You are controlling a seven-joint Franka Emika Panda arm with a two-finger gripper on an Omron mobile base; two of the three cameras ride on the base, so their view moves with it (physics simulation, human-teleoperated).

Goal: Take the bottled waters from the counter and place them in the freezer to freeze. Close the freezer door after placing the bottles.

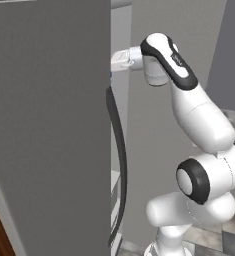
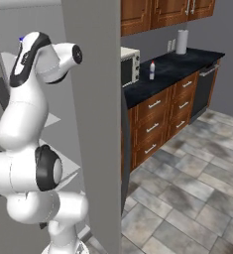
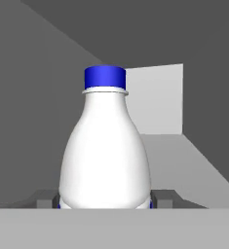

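White plastic with a blue cap — one bottle (image 3: 105, 151) is seen upright in the hand view, gripped low on its body between the two finger tips of the gripper (image 3: 105, 200), with grey freezer walls behind it. One freezer door (image 1: 49, 130) is swung open, its one long dark handle (image 1: 120, 150) seen at the edge, and the arm is reached past that edge into the freezer (image 2: 95, 99). A second bottle (image 2: 151, 70), white, is left standing on the black counter (image 2: 180, 67) right of the freezer, between one cream toaster oven (image 2: 130, 65) and one paper-towel roll (image 2: 181, 41).
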